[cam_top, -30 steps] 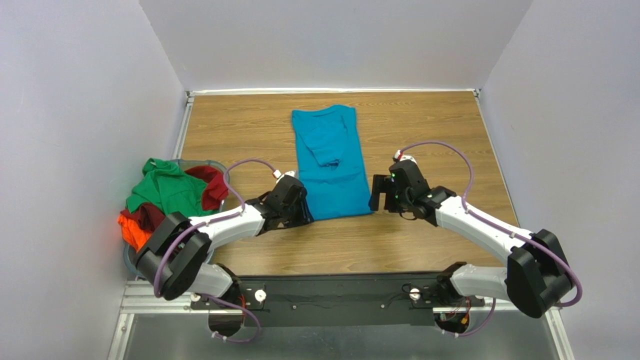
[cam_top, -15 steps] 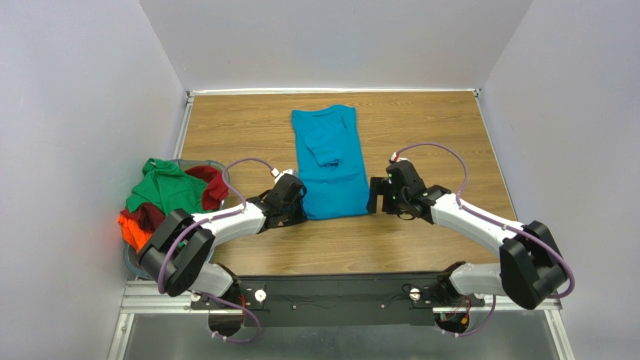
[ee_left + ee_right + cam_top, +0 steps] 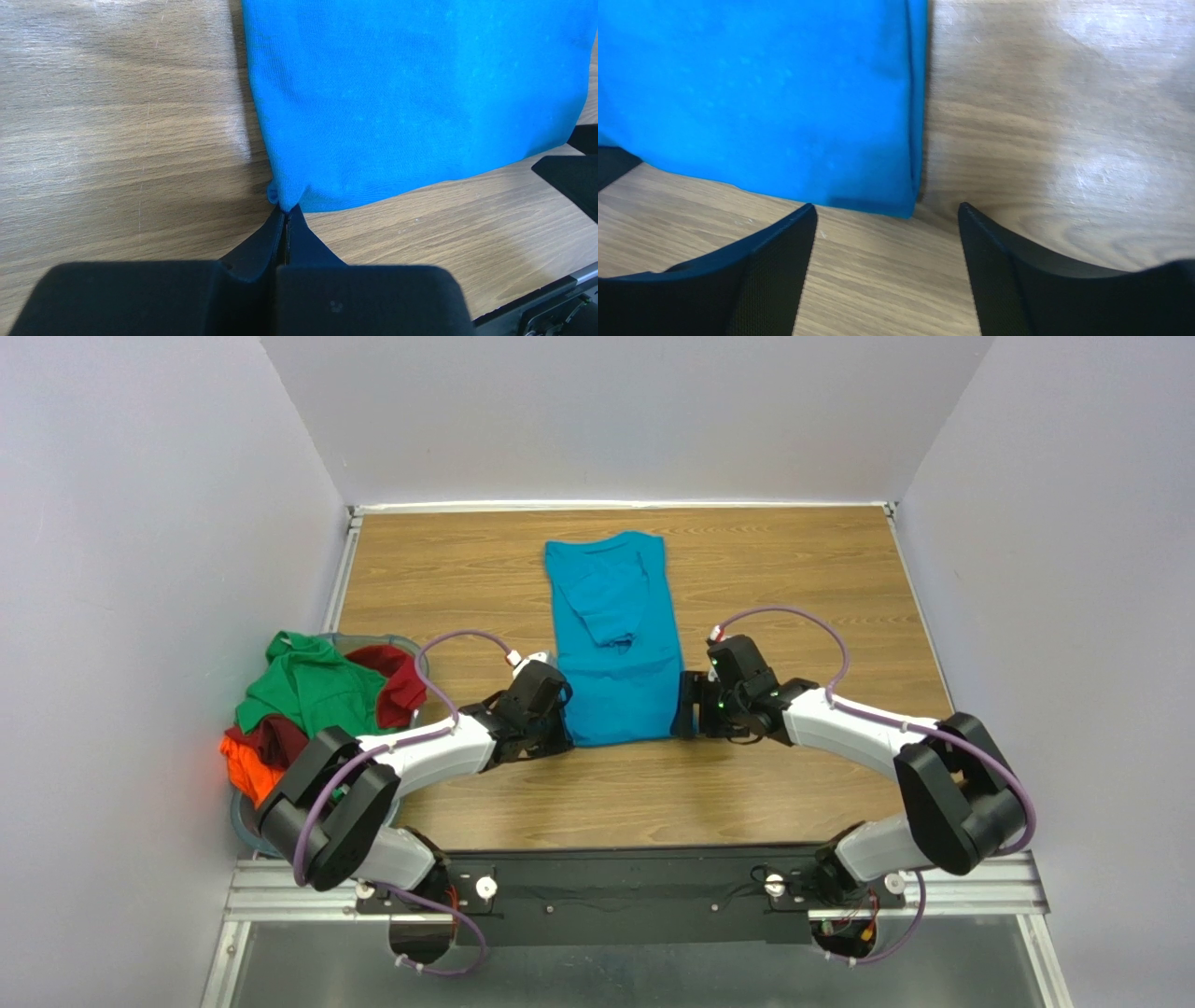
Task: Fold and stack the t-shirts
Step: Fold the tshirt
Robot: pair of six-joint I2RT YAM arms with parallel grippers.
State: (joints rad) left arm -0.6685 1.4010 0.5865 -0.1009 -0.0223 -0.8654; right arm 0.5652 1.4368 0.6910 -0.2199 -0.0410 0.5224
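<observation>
The teal-blue t-shirt lies folded lengthwise on the wooden table, sleeves tucked in. My left gripper is shut on its near-left bottom corner, seen pinched in the left wrist view where the shirt spreads up and right. My right gripper is open at the shirt's near-right bottom corner; in the right wrist view the corner of the shirt lies just beyond the gap between the fingers. The green, dark red and orange t-shirts are heaped at the left.
The grey-blue round basket holds the heaped shirts at the table's left edge. Grey walls close in the table on three sides. Bare wood lies right of the shirt and in front of it.
My right gripper has moved a little left at the shirt's near-right corner. The left gripper has stayed on the near-left corner.
</observation>
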